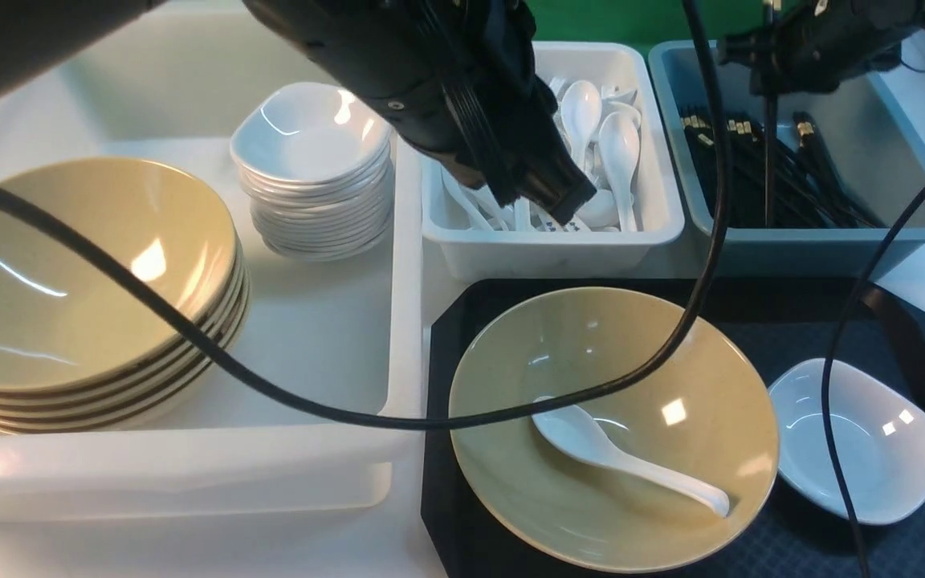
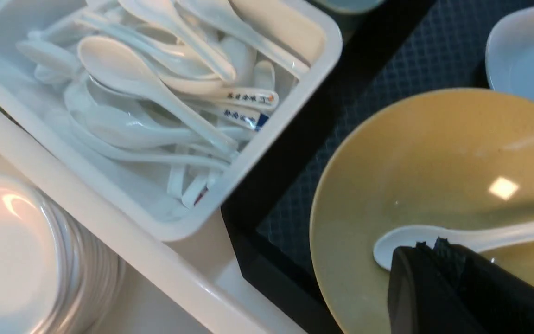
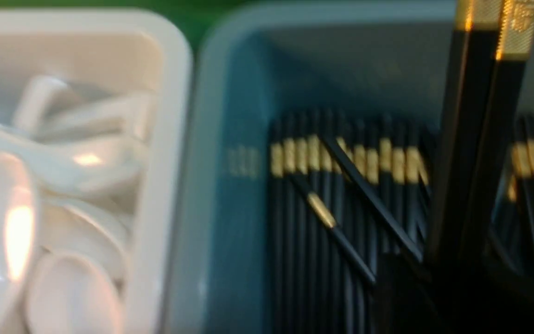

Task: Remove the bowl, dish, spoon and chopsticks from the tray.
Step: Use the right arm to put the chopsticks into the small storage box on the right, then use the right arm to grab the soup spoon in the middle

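Nearest, the flat black diamond-textured plastic tray (image 1: 442, 498) carries one wide glossy olive-yellow bowl (image 1: 559, 514) with one glossy white soup spoon (image 1: 623, 453) lying inside it. Just beside the bowl sits one small white rounded-square dish (image 1: 860, 441). To the left, a large white bin (image 1: 318, 337) holds a stack of roughly six matching bowls (image 1: 85, 273) and a stack of dishes (image 1: 314, 168) nested too tightly to count. Behind the tray, a smaller white tub (image 1: 551, 241) is heaped with spoons, and a grey-blue tub (image 1: 816, 249) holds many black chopsticks. The left gripper (image 1: 563, 205) slants downward, crossing the spoon tub in the front view, its fingers (image 2: 406, 278) pressed together and empty. The right gripper (image 1: 768, 56) hangs over the grey-blue tub, clamped on two long black gold-banded chopsticks (image 1: 769, 152) held upright.
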`<action>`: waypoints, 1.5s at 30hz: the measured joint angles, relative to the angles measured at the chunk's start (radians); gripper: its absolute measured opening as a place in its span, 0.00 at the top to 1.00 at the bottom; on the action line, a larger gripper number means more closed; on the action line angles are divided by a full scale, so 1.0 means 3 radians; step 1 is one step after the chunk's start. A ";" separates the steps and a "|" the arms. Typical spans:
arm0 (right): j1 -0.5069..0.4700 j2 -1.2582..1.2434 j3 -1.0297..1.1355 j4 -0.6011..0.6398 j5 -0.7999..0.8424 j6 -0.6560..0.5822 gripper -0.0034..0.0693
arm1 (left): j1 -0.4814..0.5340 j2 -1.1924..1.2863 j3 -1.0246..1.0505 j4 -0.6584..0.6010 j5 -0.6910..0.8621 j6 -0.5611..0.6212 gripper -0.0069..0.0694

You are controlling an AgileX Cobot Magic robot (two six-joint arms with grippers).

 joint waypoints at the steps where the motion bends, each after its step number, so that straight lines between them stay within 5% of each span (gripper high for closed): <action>1: 0.0000 0.0000 -0.0022 0.0000 0.0154 -0.0010 0.53 | 0.0000 0.0000 0.0000 0.0000 0.0008 0.0000 0.92; 6: 0.0034 -0.0068 -0.0253 0.0003 0.0950 -0.0433 0.31 | 0.0000 0.0000 0.0000 -0.0009 -0.0145 0.0004 0.92; 11: 0.0182 -0.0327 -0.0444 -0.0009 0.1641 -0.1109 0.26 | 0.0000 -0.0007 0.0000 -0.0085 -0.0132 0.0004 0.92; 18: 0.0545 -0.1009 -0.0152 0.0038 0.1707 -0.1325 0.26 | 0.0000 -0.0437 0.0402 -0.0122 -0.0007 -0.0005 0.92; 27: 0.1281 -0.1926 0.1325 0.0154 0.1716 -0.1535 0.26 | 0.0000 -0.1506 0.1819 -0.0225 -0.0006 -0.0128 0.92; 36: 0.1808 -0.1836 0.2434 0.0162 0.1444 -0.1833 0.26 | 0.0000 -0.2071 0.2610 -0.0556 -0.0728 -0.0212 0.92; 45: 0.1885 -0.1310 0.2510 0.0162 0.1214 -0.1908 0.26 | 0.0000 -0.2095 0.2662 -0.0616 -0.0859 -0.0212 0.92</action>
